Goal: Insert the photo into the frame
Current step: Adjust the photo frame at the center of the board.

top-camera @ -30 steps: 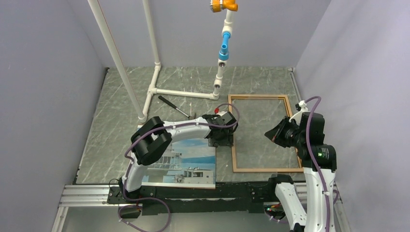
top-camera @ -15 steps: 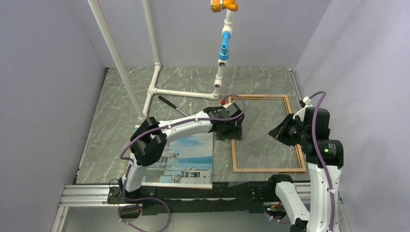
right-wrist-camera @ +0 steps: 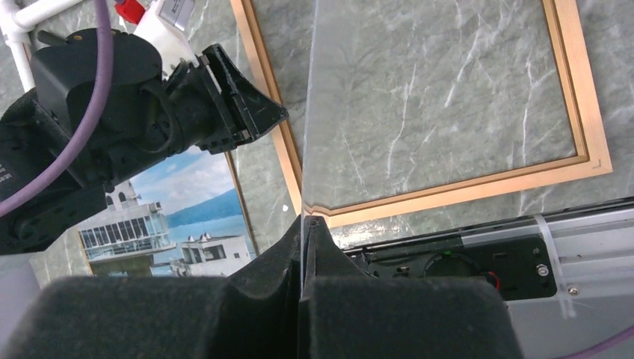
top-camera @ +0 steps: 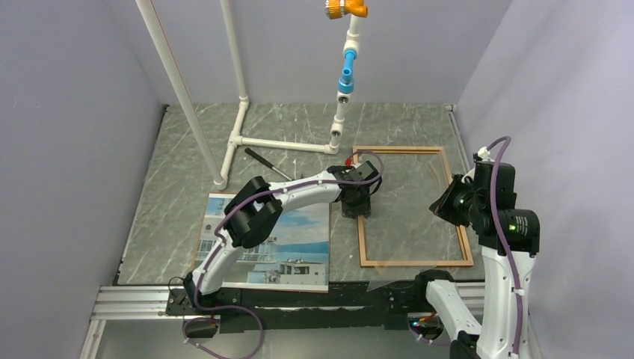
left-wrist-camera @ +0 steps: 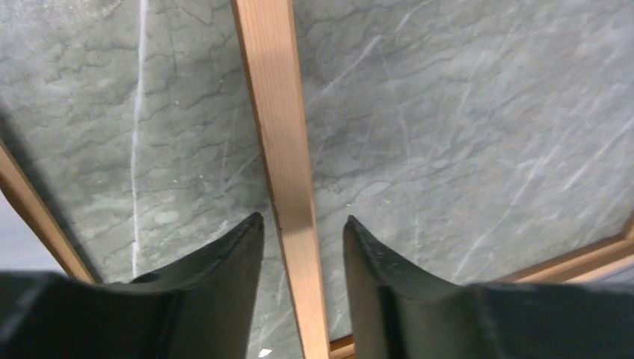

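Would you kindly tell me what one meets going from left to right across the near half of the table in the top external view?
the photo → left gripper, open astride the frame's left rail → the frame → right gripper, shut on a clear pane

Both the left arm (top-camera: 299, 191) and the right arm (top-camera: 497, 307) have white shells and black joint housings. Note the purple cable (right-wrist-camera: 103, 45) that runs along each arm. The right arm carries a green light (top-camera: 513, 224). The left gripper (left-wrist-camera: 303, 224) has black, tapered fingers (left-wrist-camera: 224, 262) and a red tab (right-wrist-camera: 128, 10) at its wrist.
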